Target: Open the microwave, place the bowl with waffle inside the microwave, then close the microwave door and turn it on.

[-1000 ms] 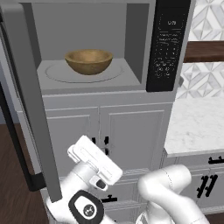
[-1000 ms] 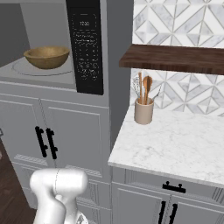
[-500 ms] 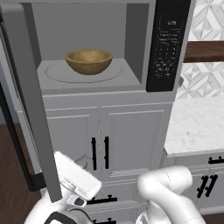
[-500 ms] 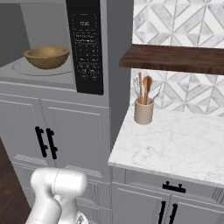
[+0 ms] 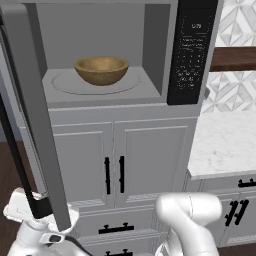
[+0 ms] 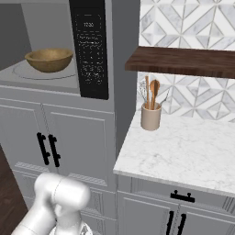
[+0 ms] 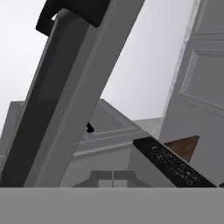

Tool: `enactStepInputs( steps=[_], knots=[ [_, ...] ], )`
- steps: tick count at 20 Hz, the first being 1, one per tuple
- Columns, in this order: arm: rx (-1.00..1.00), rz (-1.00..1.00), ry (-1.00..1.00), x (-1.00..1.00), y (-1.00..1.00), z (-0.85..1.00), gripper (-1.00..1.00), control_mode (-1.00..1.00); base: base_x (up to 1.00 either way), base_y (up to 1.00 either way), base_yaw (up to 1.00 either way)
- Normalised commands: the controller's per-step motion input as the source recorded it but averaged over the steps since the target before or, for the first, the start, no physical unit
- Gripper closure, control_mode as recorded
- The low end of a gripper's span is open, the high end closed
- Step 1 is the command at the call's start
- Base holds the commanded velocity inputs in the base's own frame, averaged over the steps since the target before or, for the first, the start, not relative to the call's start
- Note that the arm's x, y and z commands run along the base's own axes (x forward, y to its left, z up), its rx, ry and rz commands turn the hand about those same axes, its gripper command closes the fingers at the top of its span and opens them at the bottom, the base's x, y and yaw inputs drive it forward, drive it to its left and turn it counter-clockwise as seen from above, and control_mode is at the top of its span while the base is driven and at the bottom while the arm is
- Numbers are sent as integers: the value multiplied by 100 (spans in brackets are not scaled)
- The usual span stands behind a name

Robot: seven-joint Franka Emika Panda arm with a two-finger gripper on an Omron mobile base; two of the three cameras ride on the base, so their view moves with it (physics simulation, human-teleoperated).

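Observation:
The microwave (image 5: 160,60) stands open, its black keypad panel (image 5: 191,50) on the right. On the round turntable plate (image 5: 65,84) in the grey cavity sits the brown wooden bowl (image 5: 101,70); its rim hides the waffle. The bowl (image 6: 49,59) also appears in the right base view. The microwave door (image 5: 36,115) is swung out to the left, edge-on, with its black bar handle (image 5: 14,145) on the outer side. My gripper (image 5: 21,209) is low at the door's bottom end, partly behind it, fingers hidden. Up close, the hand view shows the door edge (image 7: 74,96).
Grey panelled cabinet doors (image 5: 145,160) with short black handles stand under the microwave. To the right is a marble counter (image 6: 183,151) with a utensil crock (image 6: 151,114) and a dark wooden shelf (image 6: 183,62) above it. Dark wood floor lies at the lower left.
My hand has dropped and swung left, from in front of the lower cabinets to the bottom end of the open door. Bowl and door have stayed put.

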Motion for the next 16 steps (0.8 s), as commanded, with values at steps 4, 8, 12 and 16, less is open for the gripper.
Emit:
enactStepInputs(
  steps=[4,8,12,16],
  knots=[
    [-28,0,0,8,91,-51,100,-100,0,0,0],
    [-5,0,0,0,78,-4,100,-100,0,0,0],
    [0,0,-5,0,74,24,100,-100,0,0,0],
    [9,0,-12,0,28,45,100,-100,0,0,0]
  ],
)
